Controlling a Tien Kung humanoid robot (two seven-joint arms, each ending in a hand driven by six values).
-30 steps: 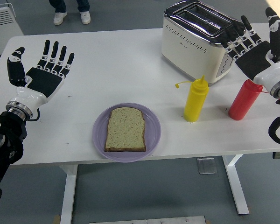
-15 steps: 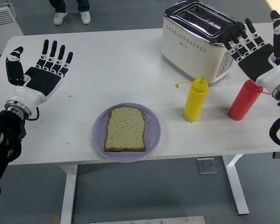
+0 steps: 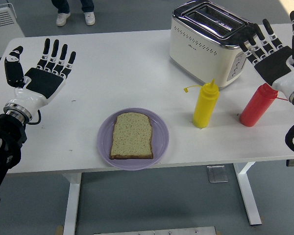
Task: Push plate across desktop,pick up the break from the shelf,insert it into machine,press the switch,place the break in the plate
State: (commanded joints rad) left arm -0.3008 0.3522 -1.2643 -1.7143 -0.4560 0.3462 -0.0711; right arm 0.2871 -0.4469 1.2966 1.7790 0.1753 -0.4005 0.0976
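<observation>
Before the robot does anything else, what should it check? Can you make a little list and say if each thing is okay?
1. Bread lies flat on the purple plate: ok.
2. Plate on the table: ok, though its rim reaches the near edge.
3. Toaster slots free of bread: ok, nothing sticks out.
4. Left hand empty, fingers spread: ok.
5. Right hand empty, fingers spread, beside the toaster: ok.
6. Yellow bottle and red bottle upright: ok, but they stand between plate and right hand.
</observation>
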